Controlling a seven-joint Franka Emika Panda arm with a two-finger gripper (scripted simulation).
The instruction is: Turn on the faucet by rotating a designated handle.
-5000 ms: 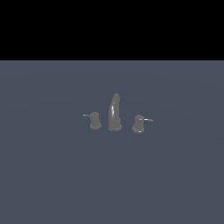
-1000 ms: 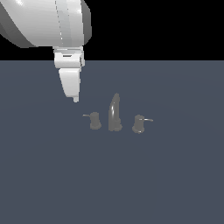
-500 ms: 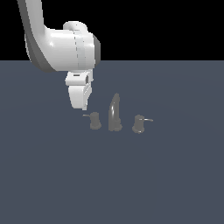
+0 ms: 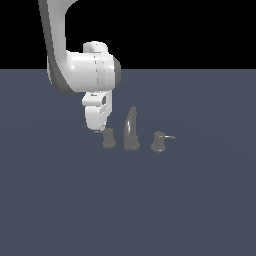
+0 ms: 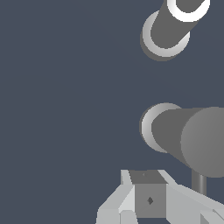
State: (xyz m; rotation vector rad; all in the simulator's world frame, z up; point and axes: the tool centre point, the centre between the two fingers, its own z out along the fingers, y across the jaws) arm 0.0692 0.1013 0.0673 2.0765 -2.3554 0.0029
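Observation:
The faucet's tall curved spout [image 4: 130, 131] stands between two stubby grey knobs. The handle [image 4: 108, 138] is the knob on the exterior view's left; my fingertips cover most of its thin lever. My gripper [image 4: 98, 128] hangs just above and beside that knob, on its left, fingers together and holding nothing. In the wrist view the handle [image 5: 188, 140] is a large grey cylinder close to my gripper [image 5: 148, 205], with its thin lever [image 5: 199, 183] beside the fingers. The spout [image 5: 168, 30] lies farther off.
The other knob [image 4: 158, 142], with a thin lever [image 4: 170, 136] pointing to the exterior view's right, stands beyond the spout. All three pieces stand on a flat dark blue-grey floor [image 4: 150, 210]. My white arm [image 4: 85, 70] rises above the handle.
The arm, absent five seconds ago, has come in from the upper left. Over the last second the gripper dropped and moved right, down to the left knob's lever.

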